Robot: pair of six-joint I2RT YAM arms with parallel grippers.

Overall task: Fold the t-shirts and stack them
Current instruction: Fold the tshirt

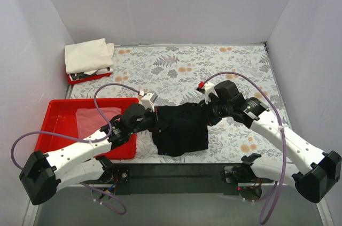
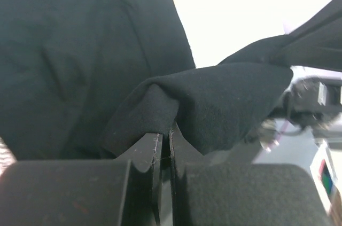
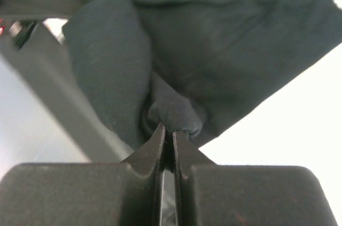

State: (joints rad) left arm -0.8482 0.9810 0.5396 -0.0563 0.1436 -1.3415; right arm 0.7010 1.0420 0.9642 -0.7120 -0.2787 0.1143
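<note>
The black t-shirt [image 1: 180, 128] hangs bunched between my two grippers near the table's front middle. My left gripper [image 1: 158, 117] is shut on its left edge; in the left wrist view [image 2: 164, 135] black cloth [image 2: 214, 103] bulges over the closed fingertips. My right gripper [image 1: 206, 113] is shut on its right edge; in the right wrist view [image 3: 168, 132] a fold of black cloth [image 3: 176, 111] is pinched between the tips. The dusty pink t-shirt [image 1: 96, 119] lies flat in the red tray [image 1: 59, 130]. The cream-white t-shirt [image 1: 88, 55] lies folded at the back left.
A second red tray [image 1: 88, 78] sits under the cream-white shirt at the back left. The floral tablecloth [image 1: 203, 65] covers the table. White walls close in on three sides. Purple cables loop over both arms.
</note>
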